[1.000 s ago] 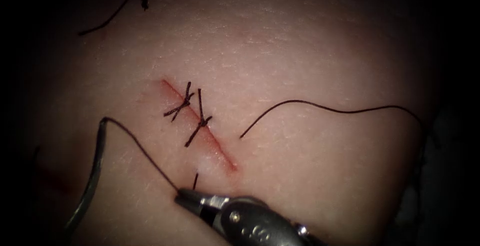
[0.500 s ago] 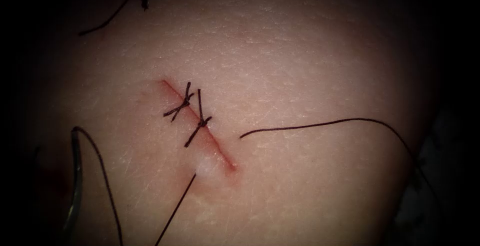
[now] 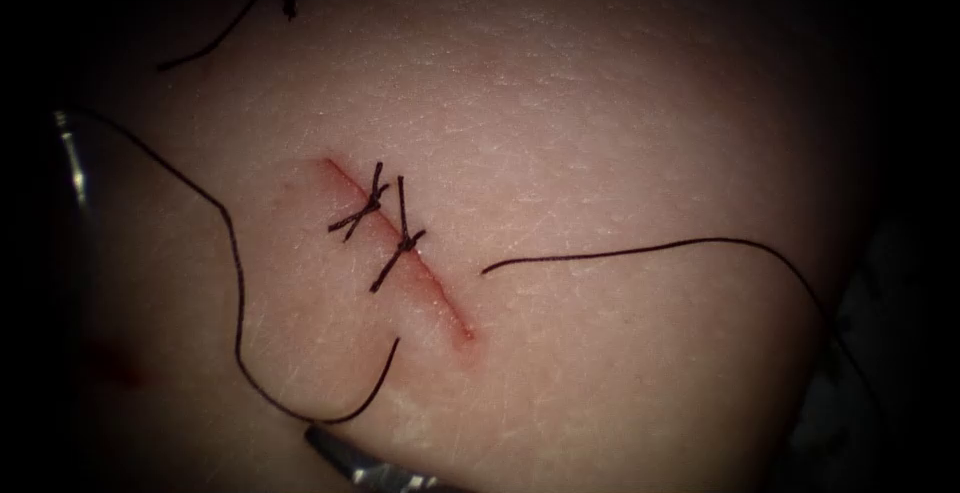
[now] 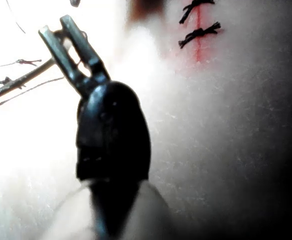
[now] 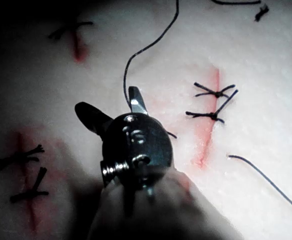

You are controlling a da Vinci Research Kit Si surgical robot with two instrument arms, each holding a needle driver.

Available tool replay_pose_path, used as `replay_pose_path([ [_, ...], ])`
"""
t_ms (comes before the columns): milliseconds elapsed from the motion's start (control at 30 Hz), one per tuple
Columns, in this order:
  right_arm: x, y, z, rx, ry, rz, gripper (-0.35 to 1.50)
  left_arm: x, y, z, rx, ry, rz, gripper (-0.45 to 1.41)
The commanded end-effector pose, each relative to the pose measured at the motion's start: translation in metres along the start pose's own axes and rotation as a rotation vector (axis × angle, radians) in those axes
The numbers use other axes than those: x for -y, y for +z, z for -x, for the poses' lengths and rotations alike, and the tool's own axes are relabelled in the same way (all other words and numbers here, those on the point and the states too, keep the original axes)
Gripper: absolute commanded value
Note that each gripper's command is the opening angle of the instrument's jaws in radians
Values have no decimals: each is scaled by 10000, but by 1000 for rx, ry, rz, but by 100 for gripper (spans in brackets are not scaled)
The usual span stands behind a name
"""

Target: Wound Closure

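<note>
Pink tissue (image 3: 600,103) lies below, and far left of the cut (image 3: 400,243) the left gripper (image 4: 55,27) pinches the needle (image 3: 72,158), out of the tissue, while the right gripper (image 5: 107,100), nearer the cut, gapes empty beside the thread (image 3: 237,283).

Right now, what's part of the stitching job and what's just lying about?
In use: needle, out of the tissue, left of the cut, in the shut left pincer; thread, entering beside the cut; right pincer, open, empty.
Lying about: two finished knots; loose thread ends.
</note>
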Motion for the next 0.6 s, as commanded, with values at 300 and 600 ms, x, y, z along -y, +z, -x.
replay_pose_path([
  [300, -30, -1, 29, 14, -18, 35, 124, 22, -30, 24, 35, 16, -151, -45],
  [600, -59, 58, 113, 155, -149, 114, 121, 12, -19, 23, 3, 17, -142, -45],
])
